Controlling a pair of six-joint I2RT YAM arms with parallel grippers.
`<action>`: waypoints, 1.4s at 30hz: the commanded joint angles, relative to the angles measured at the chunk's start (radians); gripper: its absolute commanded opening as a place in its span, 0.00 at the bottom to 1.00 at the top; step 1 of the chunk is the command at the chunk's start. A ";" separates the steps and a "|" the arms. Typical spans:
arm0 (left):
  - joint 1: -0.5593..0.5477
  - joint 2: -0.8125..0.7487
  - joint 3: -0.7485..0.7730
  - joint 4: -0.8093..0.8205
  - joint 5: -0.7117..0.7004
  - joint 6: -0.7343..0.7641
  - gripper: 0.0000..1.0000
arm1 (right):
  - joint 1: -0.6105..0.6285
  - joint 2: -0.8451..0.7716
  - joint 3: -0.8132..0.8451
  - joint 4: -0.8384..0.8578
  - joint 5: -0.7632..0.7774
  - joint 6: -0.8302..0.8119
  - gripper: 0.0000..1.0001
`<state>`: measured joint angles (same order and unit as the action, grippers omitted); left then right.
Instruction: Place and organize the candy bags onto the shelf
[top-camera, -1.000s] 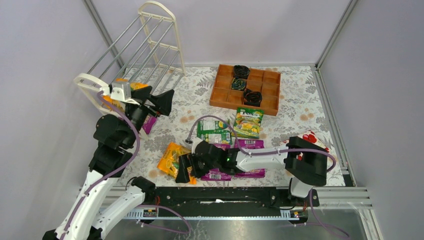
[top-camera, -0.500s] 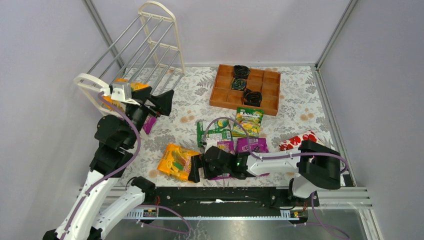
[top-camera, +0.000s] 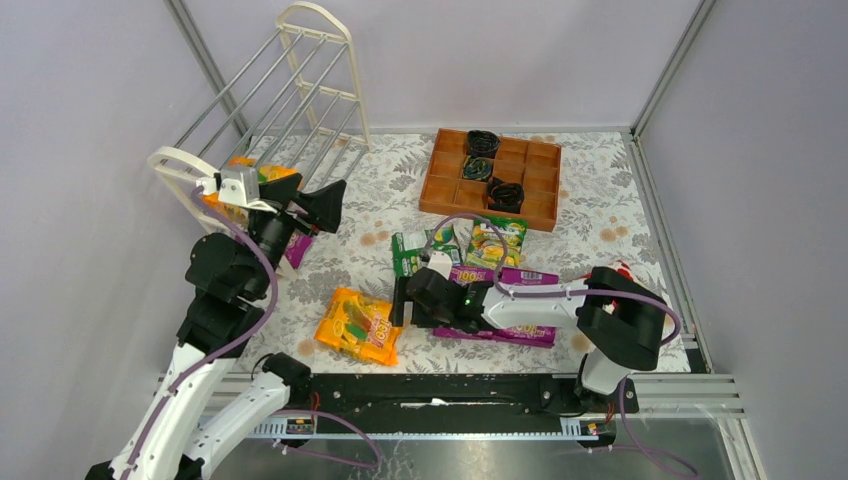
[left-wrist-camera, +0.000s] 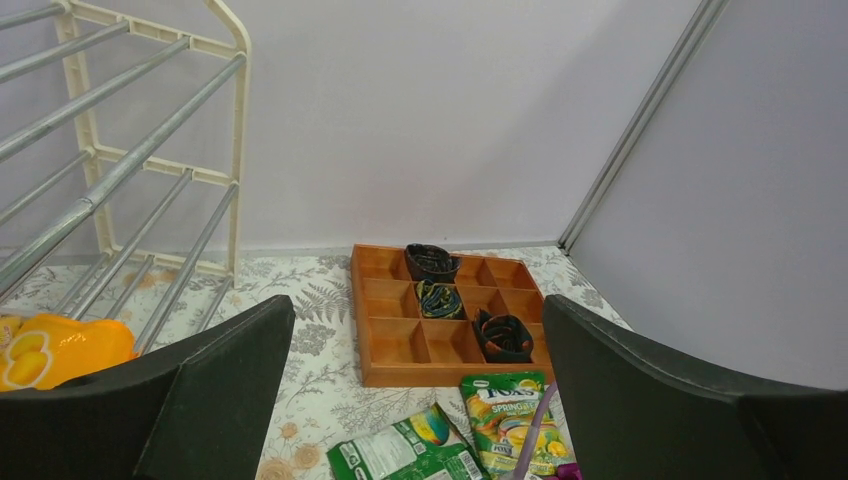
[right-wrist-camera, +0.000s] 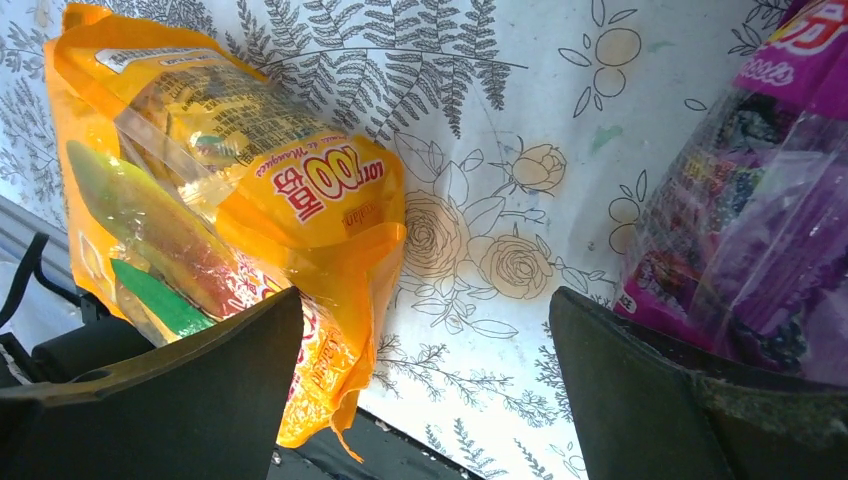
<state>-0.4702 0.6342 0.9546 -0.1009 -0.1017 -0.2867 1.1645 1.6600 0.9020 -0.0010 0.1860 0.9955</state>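
Cloth (right-wrist-camera: 490, 140) between orange bag (right-wrist-camera: 250, 190), purple bag (right-wrist-camera: 745, 190)

Left arm (top-camera: 190, 395) and right arm (top-camera: 530, 305) cased in white, jointed in black, looped with purple cables (top-camera: 274, 283), black wedge fingers (left-wrist-camera: 215, 400)

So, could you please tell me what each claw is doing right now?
Left claw: open, holding nothing.
Right claw: open, empty, low between the orange bag and a purple bag.

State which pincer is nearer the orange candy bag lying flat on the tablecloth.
Right. The right pincer sits open just beside the orange candy bag; the left pincer is farther off, raised by the shelf.
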 joint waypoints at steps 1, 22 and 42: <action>-0.008 -0.014 -0.007 0.057 -0.006 -0.003 0.99 | 0.011 0.015 0.025 -0.046 -0.004 0.016 1.00; -0.013 -0.035 -0.013 0.057 -0.015 -0.011 0.99 | 0.060 0.297 -0.021 0.538 0.009 0.252 0.86; -0.013 -0.017 -0.016 0.055 -0.021 -0.008 0.99 | -0.015 0.332 -0.011 0.788 -0.111 0.188 0.45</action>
<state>-0.4789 0.6106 0.9413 -0.0944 -0.1108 -0.2924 1.1805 2.0197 0.9039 0.7944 0.1158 1.2026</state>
